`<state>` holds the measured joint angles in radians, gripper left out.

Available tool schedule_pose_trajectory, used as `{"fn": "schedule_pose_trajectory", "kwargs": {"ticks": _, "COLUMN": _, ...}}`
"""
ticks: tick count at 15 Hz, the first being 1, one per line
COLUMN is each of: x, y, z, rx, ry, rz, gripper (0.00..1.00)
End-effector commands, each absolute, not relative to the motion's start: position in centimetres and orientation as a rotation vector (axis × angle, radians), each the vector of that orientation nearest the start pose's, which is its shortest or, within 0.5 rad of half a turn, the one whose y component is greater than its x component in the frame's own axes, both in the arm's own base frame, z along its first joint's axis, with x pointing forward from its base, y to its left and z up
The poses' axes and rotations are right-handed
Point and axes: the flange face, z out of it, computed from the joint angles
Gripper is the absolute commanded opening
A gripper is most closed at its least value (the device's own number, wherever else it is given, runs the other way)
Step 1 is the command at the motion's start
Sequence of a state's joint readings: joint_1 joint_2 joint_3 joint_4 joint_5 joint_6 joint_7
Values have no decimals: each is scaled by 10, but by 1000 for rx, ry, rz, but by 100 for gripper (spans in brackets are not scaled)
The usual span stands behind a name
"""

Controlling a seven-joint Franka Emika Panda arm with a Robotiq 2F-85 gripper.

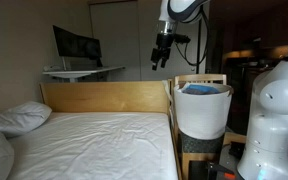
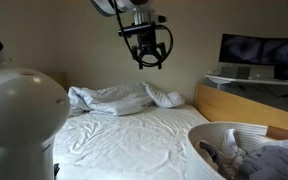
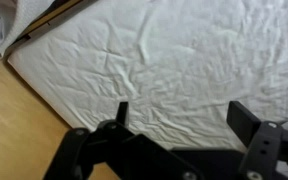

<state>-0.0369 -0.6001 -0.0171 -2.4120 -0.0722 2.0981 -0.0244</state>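
My gripper [image 2: 147, 55] hangs high in the air above the bed, open and empty. It shows in both exterior views [image 1: 161, 55]. In the wrist view the two black fingers [image 3: 184, 115] are spread wide apart with only the wrinkled white sheet [image 3: 174, 60] far below between them. The gripper touches nothing. The white mattress [image 1: 94, 145] lies under it, inside a light wooden bed frame [image 1: 104, 97].
A white laundry basket [image 1: 202, 108] with clothes [image 2: 246, 158] stands at the foot of the bed on a wooden chair. Pillows [image 2: 114, 98] lie at the head end. A desk with a monitor [image 1: 76, 47] is behind the bed. A white robot body [image 1: 274, 110] stands close to the camera.
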Motion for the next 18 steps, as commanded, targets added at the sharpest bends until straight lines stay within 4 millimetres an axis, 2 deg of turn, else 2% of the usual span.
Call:
{"fn": "schedule_pose_trajectory", "kwargs": {"ticks": 1, "x": 396, "y": -26, "z": 552, "rx": -3177, "ry": 1, "rz": -453, "gripper": 100}}
{"fn": "schedule_pose_trajectory", "kwargs": {"ticks": 11, "x": 396, "y": -26, "z": 551, "rx": -3177, "ry": 1, "rz": -453, "gripper": 100}}
{"fn": "schedule_pose_trajectory", "kwargs": {"ticks": 13, "x": 390, "y": -24, "z": 554, "rx": -3142, "ry": 98, "rz": -514, "gripper": 100}}
{"fn": "schedule_pose_trajectory", "kwargs": {"ticks": 15, "x": 390, "y": -32, "z": 560, "rx": -3106, "ry": 197, "rz": -552, "gripper": 100}}
{"fn": "schedule_pose_trajectory", "kwargs": {"ticks": 18, "x": 394, "y": -63, "z": 574, "rx": -3050, "ry": 363, "rz": -673, "gripper": 100}}
